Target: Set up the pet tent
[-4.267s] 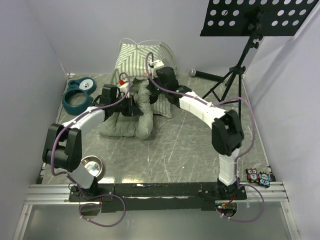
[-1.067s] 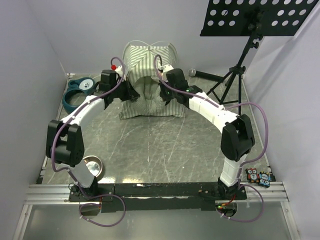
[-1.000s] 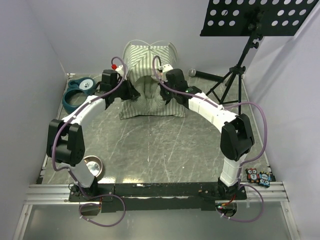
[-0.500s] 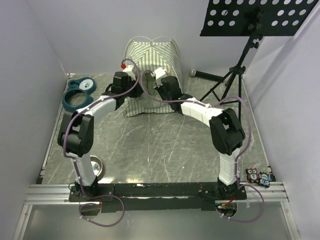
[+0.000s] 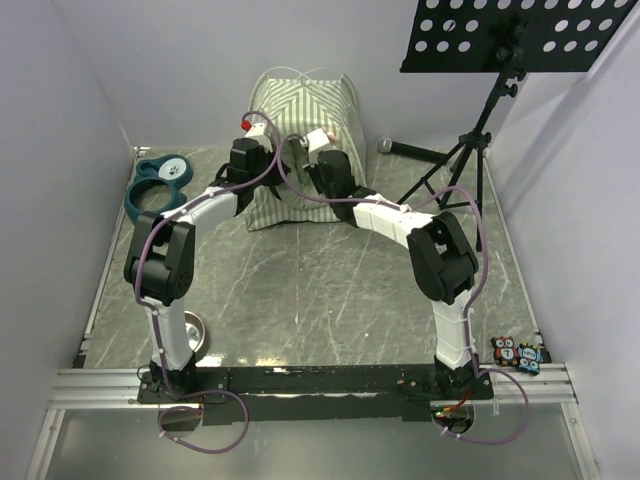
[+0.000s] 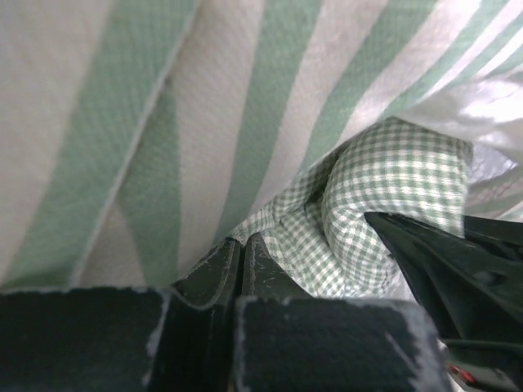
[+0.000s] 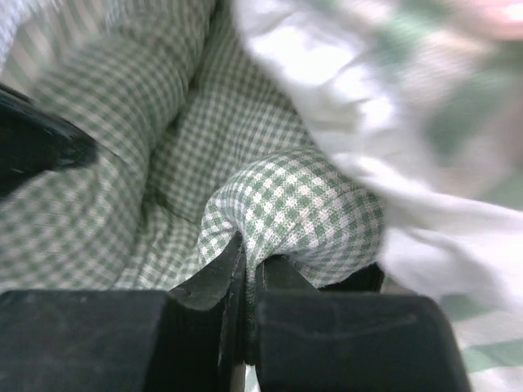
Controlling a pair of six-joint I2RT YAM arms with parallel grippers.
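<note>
- While both arms reach into its front opening, the pet tent (image 5: pixel 300 100) stands upright at the far end of the tabletop (image 5: pixel 300 290), close to the back wall.
- My right tool (image 7: pixel 248 253) is pressed together, pinching a fold of the green-checked cushion (image 7: pixel 294 204) inside the tent.
- My left tool (image 6: pixel 242 249) is also pressed together, tips at the checked cloth; I cannot tell whether it holds a fold.
- I judge the tent light, soft and floppy, so I would grip a fabric hem.
</note>
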